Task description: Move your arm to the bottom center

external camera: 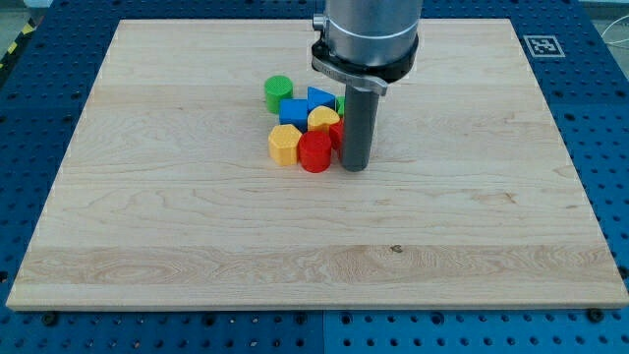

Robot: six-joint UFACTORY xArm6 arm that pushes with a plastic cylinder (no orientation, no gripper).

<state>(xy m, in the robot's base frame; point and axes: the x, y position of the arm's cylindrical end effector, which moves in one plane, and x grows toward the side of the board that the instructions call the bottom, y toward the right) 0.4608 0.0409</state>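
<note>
My tip (pixel 355 166) rests on the wooden board (pixel 177 246) just right of a tight cluster of blocks, above the board's centre. The cluster holds a green cylinder (pixel 278 90) at its upper left, a blue block (pixel 294 110), a blue triangular block (pixel 318 96), a yellow heart-shaped block (pixel 322 119), a yellow hexagonal block (pixel 284 144) and a red cylinder (pixel 314 151). The red cylinder sits right beside my tip. A sliver of another red block (pixel 336 132) and a bit of green (pixel 340 103) show at the rod's left edge, mostly hidden by it.
The arm's grey cylindrical body (pixel 367 34) hangs over the board's top middle. A blue perforated table (pixel 600 118) surrounds the board. A black-and-white marker tag (pixel 543 45) lies at the board's top right corner.
</note>
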